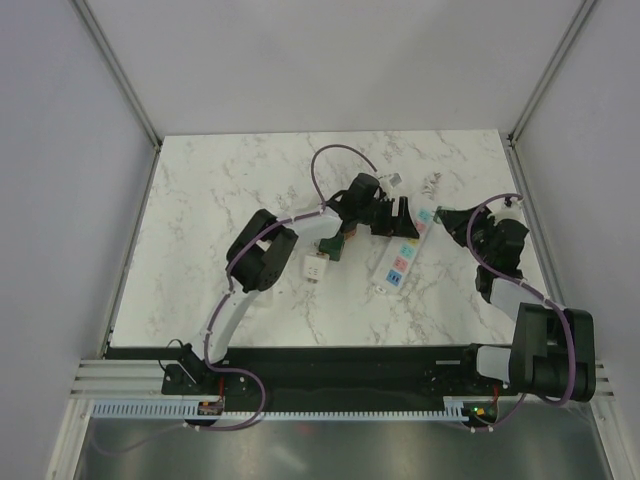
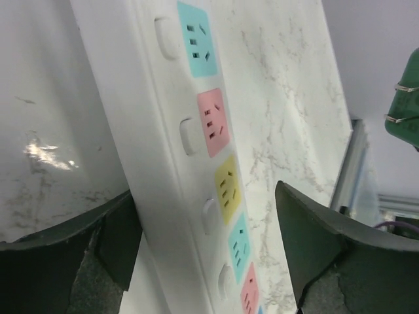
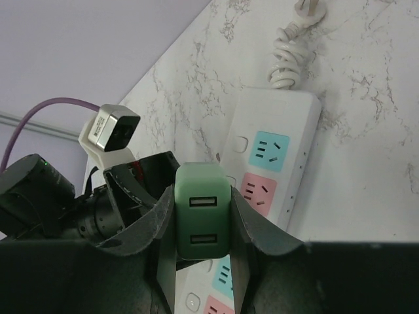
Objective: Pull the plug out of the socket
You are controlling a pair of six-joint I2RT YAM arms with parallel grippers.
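Right gripper [image 3: 201, 210] pinches the green USB plug [image 3: 203, 193] over the white power strip [image 3: 291, 127] (pastel outlets in a row). The left gripper [image 2: 203, 196] is spread, straddling that strip — coiled cord [image 3: 287, 55] beyond, white cube plug [image 1: 316, 268] apart on the marble table [image 1: 220, 190].

Bright, even overhead light; shadows soft, no harsh glare in most views.
Top view was sharp, w/ slight wide-angle bend at the edges; table [image 1: 200, 210] was lit flat, arms threw only faint shadows. Left wrist: one glare patch on the table beside the socket [image 2: 163, 131]; left gripper [image 2: 204, 196] fingers [image 2: 65, 261] were dark & blurred. Right wrist: plug [image 3: 203, 222] was in focus, right gripper [image 3: 203, 196] fingers [image 3: 262, 239] underexposed, bottom edge approx. black.
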